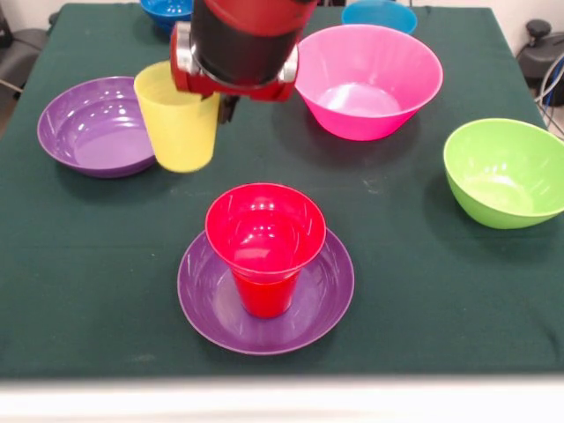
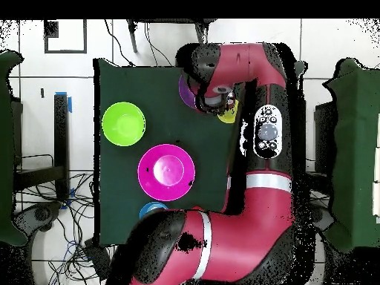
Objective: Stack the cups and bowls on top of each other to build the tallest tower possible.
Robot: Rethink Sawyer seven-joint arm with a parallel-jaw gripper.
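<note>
1. Claw (image 1: pixel 225 104) mostly hidden under the wrist; looks clamped on the yellow cup (image 1: pixel 179 117), held tilted above the bench (image 1: pixel 414 264).
2. Step, I'd say: carrying it to the tower.
3. Tower so far: red cup (image 1: pixel 264 242) in purple bowl (image 1: pixel 264 295), nearer the camera, to the cup's right.
4. Next: level the cup, centre it over the red cup, lower.

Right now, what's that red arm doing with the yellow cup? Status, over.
Gripper mostly hidden by wrist, jaws unreadable. Yellow cup off the table, tilted, at the arm. Red cup upright on purple bowl, path between clear.
</note>
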